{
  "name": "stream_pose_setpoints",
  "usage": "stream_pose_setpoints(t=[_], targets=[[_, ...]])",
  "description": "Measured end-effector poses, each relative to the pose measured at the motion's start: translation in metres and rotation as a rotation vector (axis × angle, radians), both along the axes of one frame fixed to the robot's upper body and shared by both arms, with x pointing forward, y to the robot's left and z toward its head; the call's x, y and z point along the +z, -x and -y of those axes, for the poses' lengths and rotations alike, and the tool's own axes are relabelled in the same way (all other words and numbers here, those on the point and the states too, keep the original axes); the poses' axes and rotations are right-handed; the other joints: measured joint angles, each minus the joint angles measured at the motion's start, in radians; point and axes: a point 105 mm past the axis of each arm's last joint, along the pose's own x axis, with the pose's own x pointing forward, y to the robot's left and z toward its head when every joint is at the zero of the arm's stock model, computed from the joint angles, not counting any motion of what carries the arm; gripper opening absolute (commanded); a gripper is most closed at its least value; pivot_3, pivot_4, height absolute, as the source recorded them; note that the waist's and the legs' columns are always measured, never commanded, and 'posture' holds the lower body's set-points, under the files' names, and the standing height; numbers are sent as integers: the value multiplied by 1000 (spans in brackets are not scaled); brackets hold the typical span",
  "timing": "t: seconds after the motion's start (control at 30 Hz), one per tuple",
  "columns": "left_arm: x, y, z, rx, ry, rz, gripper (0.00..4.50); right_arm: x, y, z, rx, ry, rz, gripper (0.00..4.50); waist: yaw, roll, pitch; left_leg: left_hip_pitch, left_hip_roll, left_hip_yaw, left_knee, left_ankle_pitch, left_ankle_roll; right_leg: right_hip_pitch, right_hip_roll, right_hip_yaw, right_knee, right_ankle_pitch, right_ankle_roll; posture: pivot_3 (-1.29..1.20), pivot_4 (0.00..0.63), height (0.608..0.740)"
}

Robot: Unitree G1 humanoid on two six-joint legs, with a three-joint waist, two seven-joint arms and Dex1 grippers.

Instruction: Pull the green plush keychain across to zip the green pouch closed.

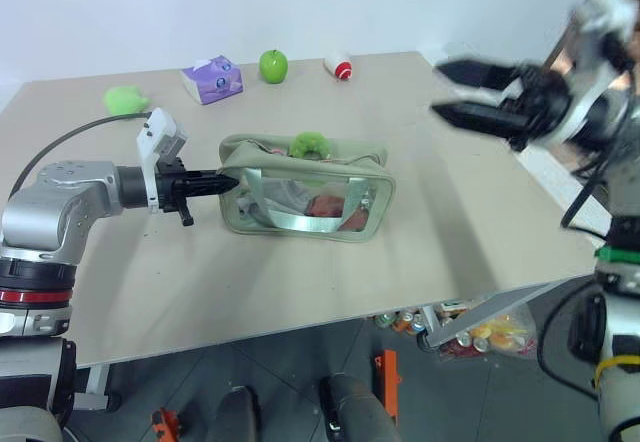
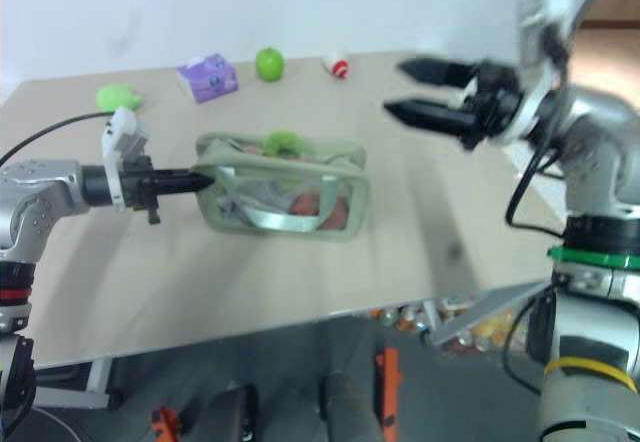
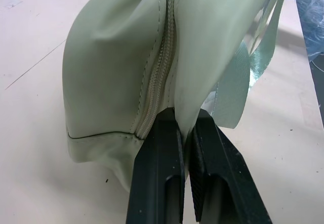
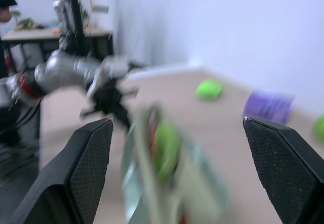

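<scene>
even, bright indoor light is falling from overhead, leaving the table (image 1: 300,292) pale and nearly free of glare. soft shadows are lying under the green pouch (image 1: 300,202) and toward the table's right edge. the right gripper (image 1: 478,92) is smearing with motion blur in both eye views, and its wrist view is rendering the pouch and the green plush keychain (image 4: 166,150) as streaks. the left wrist view is staying sharp on the pouch's zipper seam, while the left gripper (image 3: 186,183) is looking dark and slightly soft up close.
</scene>
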Motion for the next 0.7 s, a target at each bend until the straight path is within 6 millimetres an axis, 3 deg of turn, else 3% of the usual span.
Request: stream_pose_setpoints(t=[0.07, 0.17, 0.33, 0.53, 0.7], targets=[[0, 0, -1, 4, 0, 1, 0, -4, -14, -9, -47, 23, -1, 4307, -3, 0, 0, 0, -1, 0, 0, 0, 0, 0, 0, 2, 0, 0, 0, 0, 150, 740], [0, 0, 0, 4, 1, 2, 0, -26, -33, -28, -90, 115, -26, 4307, -3, 0, 0, 0, -1, 1, 0, 0, 0, -1, 0, 3, 0, 1, 0, 0, 150, 740], [0, 1, 1, 6, 4, 13, 0, -61, -61, -73, -107, 274, -31, 4307, -3, 0, 0, -3, -1, 1, 0, 0, 0, -3, 0, 4, 0, 3, 5, 0, 150, 740], [-2, 4, 4, -4, 13, 10, 0, -46, -64, -88, -87, 300, 54, 4307, 4, 0, 0, -5, -1, 0, -1, 0, 0, -4, 0, 3, 0, 1, 6, 0, 150, 740], [-3, 5, 4, 7, 12, 17, 0, -52, -62, -91, -42, 333, 45, 4307, 3, 0, 0, -4, -1, 0, -1, 0, 0, -4, 0, 3, 0, 1, 5, 0, 150, 740]])
